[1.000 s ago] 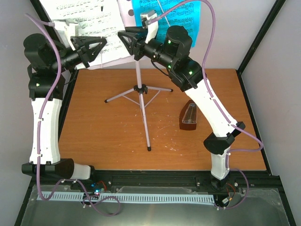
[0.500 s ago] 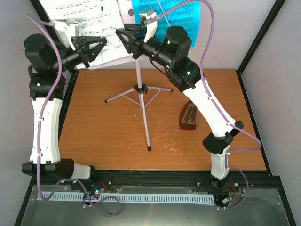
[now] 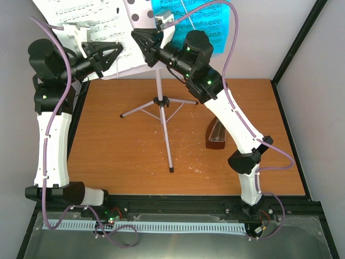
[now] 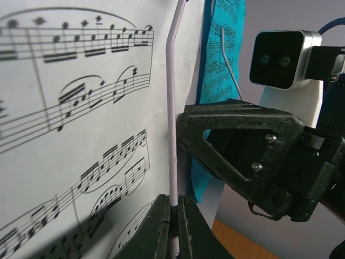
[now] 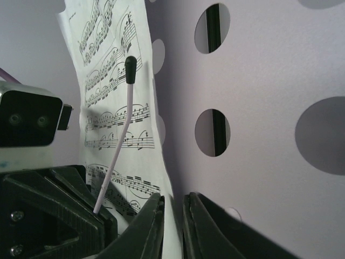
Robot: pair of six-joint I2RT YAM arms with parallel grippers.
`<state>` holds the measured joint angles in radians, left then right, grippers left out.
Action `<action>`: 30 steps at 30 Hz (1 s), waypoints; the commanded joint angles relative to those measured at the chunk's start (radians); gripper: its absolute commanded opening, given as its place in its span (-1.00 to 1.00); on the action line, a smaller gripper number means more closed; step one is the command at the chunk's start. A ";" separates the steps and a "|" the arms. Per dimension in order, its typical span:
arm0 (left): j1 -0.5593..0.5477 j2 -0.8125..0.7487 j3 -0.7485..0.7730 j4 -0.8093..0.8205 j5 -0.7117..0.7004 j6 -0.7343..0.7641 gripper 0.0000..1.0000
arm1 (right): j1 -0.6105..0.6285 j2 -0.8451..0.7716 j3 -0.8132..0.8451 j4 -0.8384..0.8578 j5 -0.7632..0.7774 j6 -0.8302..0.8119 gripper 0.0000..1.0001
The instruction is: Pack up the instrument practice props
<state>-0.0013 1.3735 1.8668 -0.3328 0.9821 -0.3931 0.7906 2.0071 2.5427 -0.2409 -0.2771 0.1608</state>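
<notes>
White sheet (image 5: 108,70) edge sat between the just-narrowed jaws of the right gripper (image 5: 173,224), grip unconfirmed, after it swung left; left gripper (image 4: 173,218) stayed clamped on retaining wire (image 4: 171,108); sheet removal likely next

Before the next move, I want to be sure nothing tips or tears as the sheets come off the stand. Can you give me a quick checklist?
1. Left gripper clamped on the page-holder wire: ok, fingers shut partway along it.
2. Right gripper holding the white music sheet: cannot tell; jaws nearly together at its edge beside the desk.
3. Music stand standing on its three legs: ok.
4. Blue music sheet on the desk: ok.
5. Metronome clear of the right arm: cannot tell; the arm crosses it in the top view.
</notes>
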 commanded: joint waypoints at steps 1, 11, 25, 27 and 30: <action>-0.003 0.003 -0.006 -0.032 0.038 0.009 -0.99 | -0.010 0.023 0.016 -0.004 0.025 -0.014 -0.92; -0.003 -0.003 -0.011 -0.032 0.036 0.014 -0.99 | 0.000 -0.027 -0.042 0.012 0.058 -0.068 -0.94; -0.003 -0.007 -0.012 -0.027 0.046 0.013 -0.99 | 0.025 -0.290 -0.419 0.180 0.255 -0.173 -0.94; -0.003 -0.006 -0.019 -0.025 0.046 0.014 -0.99 | 0.025 -0.275 -0.385 0.145 0.210 -0.170 -0.94; -0.003 -0.006 -0.032 -0.018 0.047 0.012 -0.99 | 0.025 -0.211 -0.241 0.034 0.119 -0.158 -0.78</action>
<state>-0.0013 1.3735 1.8572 -0.3199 0.9989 -0.3927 0.8124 1.7485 2.1696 -0.1280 -0.0761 0.0109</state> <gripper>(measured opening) 0.047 0.043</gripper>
